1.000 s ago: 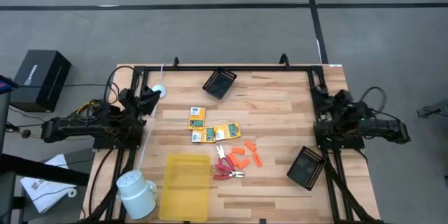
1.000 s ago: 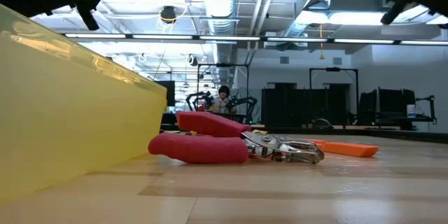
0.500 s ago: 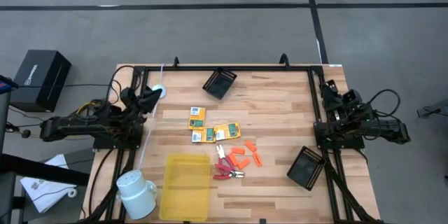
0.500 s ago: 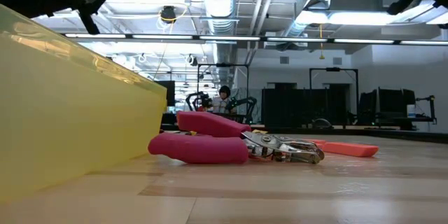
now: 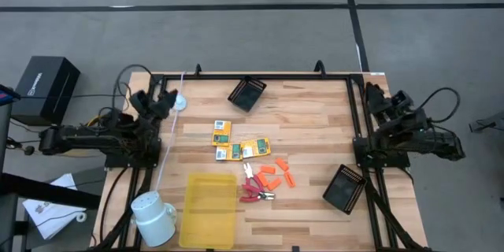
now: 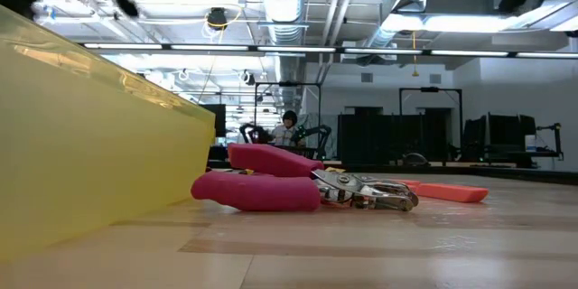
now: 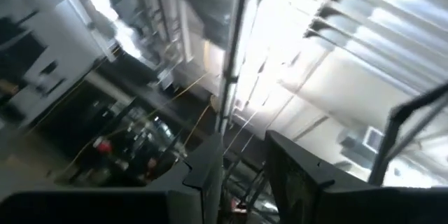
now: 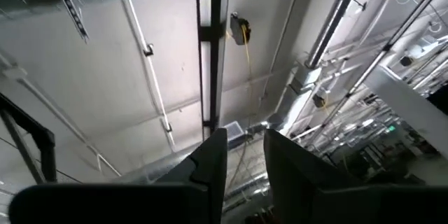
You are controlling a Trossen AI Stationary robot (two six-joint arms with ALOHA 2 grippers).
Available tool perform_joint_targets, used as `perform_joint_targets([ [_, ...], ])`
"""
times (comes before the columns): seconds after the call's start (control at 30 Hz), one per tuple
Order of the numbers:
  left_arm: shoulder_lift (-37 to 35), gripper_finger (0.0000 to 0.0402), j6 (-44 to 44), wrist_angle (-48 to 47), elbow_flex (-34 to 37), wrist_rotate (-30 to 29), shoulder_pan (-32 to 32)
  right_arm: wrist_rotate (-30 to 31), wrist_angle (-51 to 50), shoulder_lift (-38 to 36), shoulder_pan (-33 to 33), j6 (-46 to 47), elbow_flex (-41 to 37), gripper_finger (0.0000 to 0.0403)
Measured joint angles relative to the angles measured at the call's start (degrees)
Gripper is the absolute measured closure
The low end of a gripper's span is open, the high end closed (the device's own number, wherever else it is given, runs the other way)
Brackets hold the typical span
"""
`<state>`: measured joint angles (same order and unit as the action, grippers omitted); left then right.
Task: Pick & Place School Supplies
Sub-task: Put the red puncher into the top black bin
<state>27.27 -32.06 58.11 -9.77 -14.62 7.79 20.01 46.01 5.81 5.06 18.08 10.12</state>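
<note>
- From the high view, the left gripper (image 5: 163, 98) sat at the left edge of the table (image 5: 315, 118), near the far corner, just beside a small white disc (image 5: 179, 102). The right gripper (image 5: 375, 95) sat at the right edge, also near the far corner. Neither was near the supplies.
- In the same view, three yellow-and-green packets (image 5: 234, 142) lay near the middle of the table, one toward the far side and two side by side just nearer. The orange pieces (image 5: 276, 175) lay scattered just to the right of them, and the red-handled tool (image 5: 255, 189) lay just beside the orange pieces, on the near side. A yellow tray (image 5: 209, 210) lay flat at the near edge, just left of the tool. A white mug (image 5: 153, 216) stood at the near left corner. Two black baskets rested on the table, one (image 5: 246, 93) at the far side and one (image 5: 345, 187) at the right near side.
- From the low view, the red-handled tool (image 6: 280, 182) lay on the wood with its metal tip pointing right. One orange piece (image 6: 449, 192) lay behind it, and the yellow tray (image 6: 90, 135) filled the left side. A person (image 6: 288, 126) sat far off in the room.
- In the left wrist view, the left gripper (image 7: 241, 175) pointed up at the ceiling, its fingers (image 7: 208, 171) standing a narrow gap apart with nothing between them.
- In the right wrist view, the right gripper (image 8: 243, 159) also faced the ceiling pipes, its fingers (image 8: 213, 157) parted by a narrow gap and empty.
</note>
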Motion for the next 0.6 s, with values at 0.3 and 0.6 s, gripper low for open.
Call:
perform_joint_targets([
  [0.3,21.04,0.0320,7.53,-39.54,-27.41,12.52,2.40,4.22,-14.08,22.53,0.17,-18.39,22.82,0.0315],
  [0.6,42.93,0.0321,21.89,-66.40,-48.15,32.91,5.09,7.10,-50.62,36.49,3.62,-17.60,49.27,0.0315],
])
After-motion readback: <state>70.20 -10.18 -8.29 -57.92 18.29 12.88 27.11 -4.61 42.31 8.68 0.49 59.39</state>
